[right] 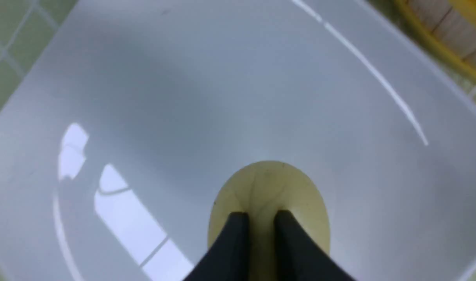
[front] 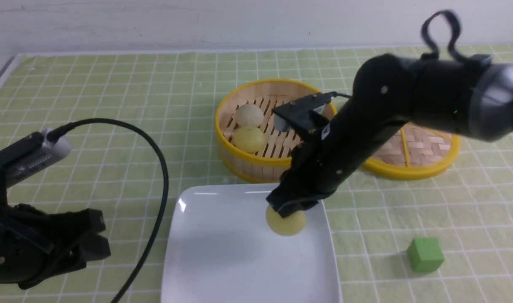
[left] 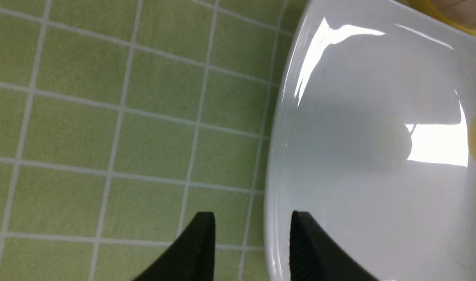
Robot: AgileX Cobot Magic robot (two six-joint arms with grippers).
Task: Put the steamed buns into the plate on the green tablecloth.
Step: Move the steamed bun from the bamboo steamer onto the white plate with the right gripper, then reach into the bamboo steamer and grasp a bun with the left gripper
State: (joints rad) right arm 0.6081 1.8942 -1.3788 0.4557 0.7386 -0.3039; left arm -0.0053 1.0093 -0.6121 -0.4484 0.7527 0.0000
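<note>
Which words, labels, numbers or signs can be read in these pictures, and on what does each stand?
None can be read.
A small white sticker on the right arm: too small and blurred to read.
The plate, bun, steamer, cube and cloth show no writing.
</note>
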